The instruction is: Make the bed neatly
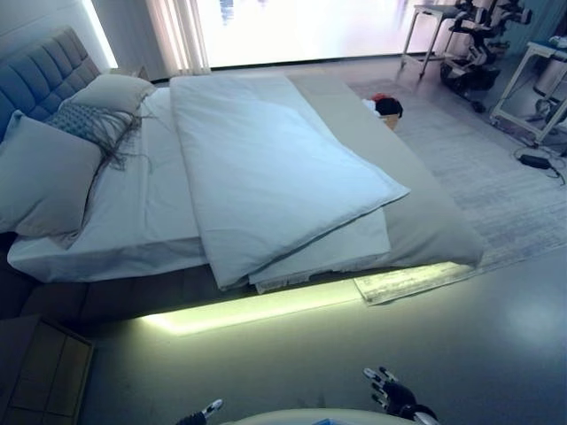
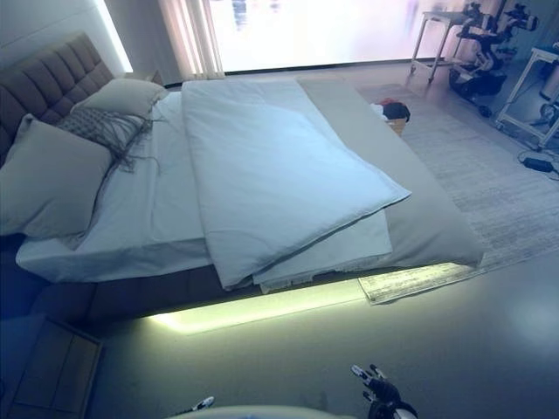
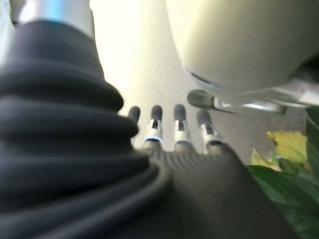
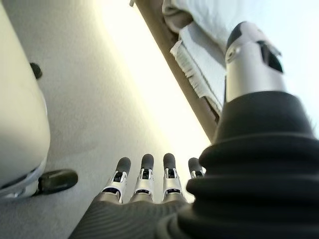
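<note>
We've got the bed (image 1: 425,221) filling most of the frame, headboard (image 1: 44,75) at the upper left. The white duvet (image 1: 266,168) lies folded over itself down the middle, its near corner hanging over the bed's front edge, and a second white layer peeks out from under it at the lower centre. A grey cover (image 1: 416,204) shows along the right side of the bed. Pillows sit at the left: a big plain pillow (image 1: 44,177) nearest us, a patterned fringed cushion (image 1: 93,124) behind it, and another plain pillow (image 1: 115,88) further back.

Both of our hands are low at the bottom edge, well apart from the bed. The left robot hand (image 3: 169,129) only just pokes into the head view; in its wrist view the fingers are straight and side by side, holding nothing. The right robot hand (image 4: 144,181) shows at the lower right of the head view, fingers also straight and relaxed over the floor (image 1: 443,354), empty.

A pale rug (image 1: 496,186) lies right of the bed, with a small basket with red and black stuff (image 1: 385,108) at the upper right.
</note>
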`<state>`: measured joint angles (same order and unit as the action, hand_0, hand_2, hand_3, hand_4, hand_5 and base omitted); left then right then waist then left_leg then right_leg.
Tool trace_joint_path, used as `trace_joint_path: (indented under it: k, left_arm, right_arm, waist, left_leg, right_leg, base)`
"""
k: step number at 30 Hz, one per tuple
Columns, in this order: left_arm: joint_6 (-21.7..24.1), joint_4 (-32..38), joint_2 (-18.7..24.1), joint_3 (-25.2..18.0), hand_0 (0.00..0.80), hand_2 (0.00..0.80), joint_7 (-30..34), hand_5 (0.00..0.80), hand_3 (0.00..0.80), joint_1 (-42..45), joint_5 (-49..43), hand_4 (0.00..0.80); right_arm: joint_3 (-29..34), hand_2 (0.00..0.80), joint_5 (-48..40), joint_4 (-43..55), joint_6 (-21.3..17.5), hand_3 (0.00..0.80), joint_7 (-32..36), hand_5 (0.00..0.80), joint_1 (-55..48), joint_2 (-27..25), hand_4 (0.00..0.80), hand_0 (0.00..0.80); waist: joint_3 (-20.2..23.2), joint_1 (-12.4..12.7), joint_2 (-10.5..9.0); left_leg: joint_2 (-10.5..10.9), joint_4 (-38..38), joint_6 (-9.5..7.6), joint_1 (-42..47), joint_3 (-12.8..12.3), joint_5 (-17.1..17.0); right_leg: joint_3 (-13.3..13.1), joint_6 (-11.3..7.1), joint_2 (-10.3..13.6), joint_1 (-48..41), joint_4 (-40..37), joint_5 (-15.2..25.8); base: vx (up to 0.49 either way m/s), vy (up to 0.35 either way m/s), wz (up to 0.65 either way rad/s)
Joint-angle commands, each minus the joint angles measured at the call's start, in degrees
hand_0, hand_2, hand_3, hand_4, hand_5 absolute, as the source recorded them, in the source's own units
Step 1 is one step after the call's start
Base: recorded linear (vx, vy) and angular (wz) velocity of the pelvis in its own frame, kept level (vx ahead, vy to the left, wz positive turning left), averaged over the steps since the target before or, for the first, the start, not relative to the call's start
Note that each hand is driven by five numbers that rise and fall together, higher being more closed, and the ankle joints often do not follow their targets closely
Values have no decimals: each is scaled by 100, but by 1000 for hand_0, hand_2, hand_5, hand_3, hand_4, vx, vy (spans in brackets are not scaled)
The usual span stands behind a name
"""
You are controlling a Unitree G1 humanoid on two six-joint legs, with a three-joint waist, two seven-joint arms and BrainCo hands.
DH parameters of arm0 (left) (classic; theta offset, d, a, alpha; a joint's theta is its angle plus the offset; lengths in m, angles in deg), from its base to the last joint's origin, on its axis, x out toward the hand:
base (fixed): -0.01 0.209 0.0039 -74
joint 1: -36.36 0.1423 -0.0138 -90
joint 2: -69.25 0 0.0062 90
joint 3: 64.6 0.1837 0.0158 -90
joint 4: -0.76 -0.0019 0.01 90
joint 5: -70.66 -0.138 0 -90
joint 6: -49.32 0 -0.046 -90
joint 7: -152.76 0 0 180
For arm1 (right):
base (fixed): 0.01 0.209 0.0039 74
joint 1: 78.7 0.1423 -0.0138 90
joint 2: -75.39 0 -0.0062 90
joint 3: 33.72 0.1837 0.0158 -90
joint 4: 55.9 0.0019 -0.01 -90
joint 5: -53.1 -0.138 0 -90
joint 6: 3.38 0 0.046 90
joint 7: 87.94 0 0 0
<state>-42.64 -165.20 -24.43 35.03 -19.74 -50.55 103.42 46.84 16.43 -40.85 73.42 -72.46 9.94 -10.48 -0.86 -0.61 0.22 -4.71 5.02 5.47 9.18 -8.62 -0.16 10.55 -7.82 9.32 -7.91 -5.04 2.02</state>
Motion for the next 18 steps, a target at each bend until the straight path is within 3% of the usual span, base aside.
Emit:
trace_joint_path:
  k: [1, 6, 9, 10, 12, 13, 18]
  left_arm:
    - [27, -384, -55, -218, 0, 0, 80, 0, 0, -441, -119, 0]
    - [25, -381, -57, -272, 0, 0, 38, 0, 0, -417, -150, 0]
    - [2, -353, -45, -307, 0, 0, -10, 0, 0, -461, -129, 0]
    - [36, -380, -61, -322, 0, 0, -43, 0, 0, -495, -115, 0]
    - [63, -393, -84, -354, 0, 0, -69, 0, 0, -499, -68, 0]
    - [50, -399, -104, -405, 0, 0, -8, 0, 0, -484, -47, 0]
    - [83, -483, -143, -438, 0, 0, 45, 0, 0, -359, -2, 0]
  right_arm:
    - [71, 0, -180, -139, -114, 0, 110, 0, 500, 14, 0, 0]
    - [103, 0, -19, -181, -63, 0, -2, 0, 480, -1, 0, 0]
    - [83, 0, -30, -159, -13, 0, -77, 0, 528, -43, 0, 0]
    - [53, 0, -6, -117, -3, 0, -139, 0, 534, -77, 0, 0]
    - [14, 0, 156, -52, 109, 0, -201, 0, 557, -117, 0, 0]
    - [-11, 0, 266, -83, 113, 0, -220, 0, 572, -173, 0, 0]
    - [67, 0, 524, -219, 183, 0, -367, 0, 601, -298, 0, 0]
  waist:
    - [-212, 6, -30]
    - [-246, -21, -26]
    - [-386, -34, -103]
    - [-524, 11, -169]
    - [-691, 68, -183]
    - [-811, 141, -134]
    - [-943, 301, 35]
  left_leg:
    - [694, -2, -578, -13, 103, 354]
    - [654, -104, -574, 53, 55, 355]
    - [579, -1007, -527, -314, 23, 568]
    - [530, -1944, -407, -779, 70, 314]
    - [439, -2681, -253, -1380, 179, -105]
    - [393, -2663, -154, -1691, 259, -424]
    - [74, -1075, 13, -1766, 262, -1029]
  right_leg:
    - [-68, 281, -705, 47, 252, -214]
    - [-128, 359, -749, 82, 438, -339]
    - [-135, 515, -722, 248, 806, -480]
    - [-127, 633, -700, 269, 885, -517]
    - [-151, 738, -716, 296, 980, -549]
    - [-214, 745, -751, 258, 1025, -584]
    - [-365, 662, -913, -199, 768, -728]
  base:
    - [60, -82, 1]
    - [61, -91, 0]
    - [-6, -129, -1]
    - [-32, -137, -1]
    - [-13, -83, -6]
    - [51, 5, -2]
    - [224, 75, -27]
